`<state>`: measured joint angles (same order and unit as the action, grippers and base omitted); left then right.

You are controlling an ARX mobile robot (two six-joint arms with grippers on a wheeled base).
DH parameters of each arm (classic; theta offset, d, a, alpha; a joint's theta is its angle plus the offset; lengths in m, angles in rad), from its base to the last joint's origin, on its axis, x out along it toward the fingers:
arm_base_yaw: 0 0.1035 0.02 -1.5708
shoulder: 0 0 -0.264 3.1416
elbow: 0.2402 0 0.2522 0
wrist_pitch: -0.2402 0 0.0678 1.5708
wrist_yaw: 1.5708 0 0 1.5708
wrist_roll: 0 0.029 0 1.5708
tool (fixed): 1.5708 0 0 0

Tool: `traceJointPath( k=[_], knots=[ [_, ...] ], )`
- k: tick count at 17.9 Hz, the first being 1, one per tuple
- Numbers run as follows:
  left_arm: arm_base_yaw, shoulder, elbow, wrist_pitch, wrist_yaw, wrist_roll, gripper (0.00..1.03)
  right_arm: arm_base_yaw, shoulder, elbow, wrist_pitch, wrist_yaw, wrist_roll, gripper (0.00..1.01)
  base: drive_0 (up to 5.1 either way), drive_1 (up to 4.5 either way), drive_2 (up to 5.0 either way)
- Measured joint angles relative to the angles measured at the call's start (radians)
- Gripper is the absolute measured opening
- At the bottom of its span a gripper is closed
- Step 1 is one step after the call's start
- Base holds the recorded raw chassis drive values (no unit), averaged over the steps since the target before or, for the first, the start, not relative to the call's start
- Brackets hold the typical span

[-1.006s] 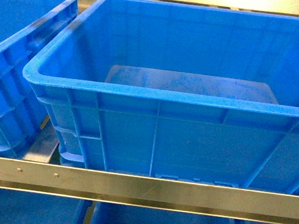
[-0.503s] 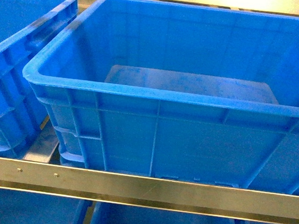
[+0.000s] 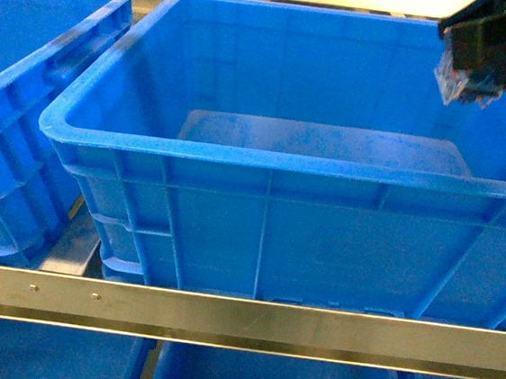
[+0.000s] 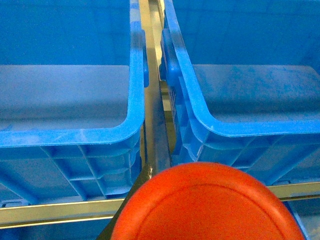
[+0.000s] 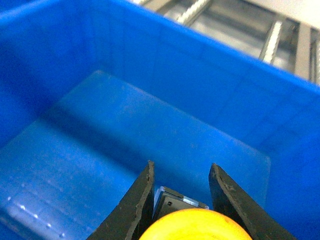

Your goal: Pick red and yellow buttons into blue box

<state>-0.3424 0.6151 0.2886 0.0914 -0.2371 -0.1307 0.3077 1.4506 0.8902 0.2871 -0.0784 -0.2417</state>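
Head view: large blue plastic box [image 3: 275, 156] centred on a metal rack rail [image 3: 239, 319], floor bare; second blue plastic crate [image 3: 26, 111] just beside it at left. Right claw [image 3: 468, 85] entering at upper right above the box's far corner, black, carrying a clear block base.

Left wrist view: red domed button cap [image 4: 207, 205] filling the lower frame, close to the lens, above the gap between the two boxes' rims. Left claw's jaws out of sight; grip state cannot tell.

Right wrist view: right claw [image 5: 181, 187] with black jaws closed against the black-and-clear base of the yellow domed button [image 5: 197, 226], held over the box interior, near one wall.
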Motion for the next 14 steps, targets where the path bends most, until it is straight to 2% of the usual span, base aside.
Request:
traceJointPath(
  k=[3,7,9,11,14],
  knots=[
    [0.000,0.000,0.000,0.000,0.000,0.000,0.25,0.000,0.136,0.111,-0.126,-0.001,-0.045,0.31,0.0,0.00,0.0],
    [0.000,0.000,0.000,0.000,0.000,0.000,0.25,-0.002,0.136,0.111,-0.100,0.011,-0.045,0.75,0.0,0.00,0.0],
    [0.000,0.000,0.000,0.000,0.000,0.000,0.25,-0.018,0.130,0.085,-0.040,0.027,-0.042,0.99,0.0,0.00,0.0],
    [0.000,0.000,0.000,0.000,0.000,0.000,0.25,-0.071,0.073,0.039,0.005,0.026,-0.019,0.98,0.0,0.00,0.0],
    [0.000,0.000,0.000,0.000,0.000,0.000,0.25,-0.140,-0.082,-0.023,0.039,-0.011,0.024,0.98,0.0,0.00,0.0]
  ],
)
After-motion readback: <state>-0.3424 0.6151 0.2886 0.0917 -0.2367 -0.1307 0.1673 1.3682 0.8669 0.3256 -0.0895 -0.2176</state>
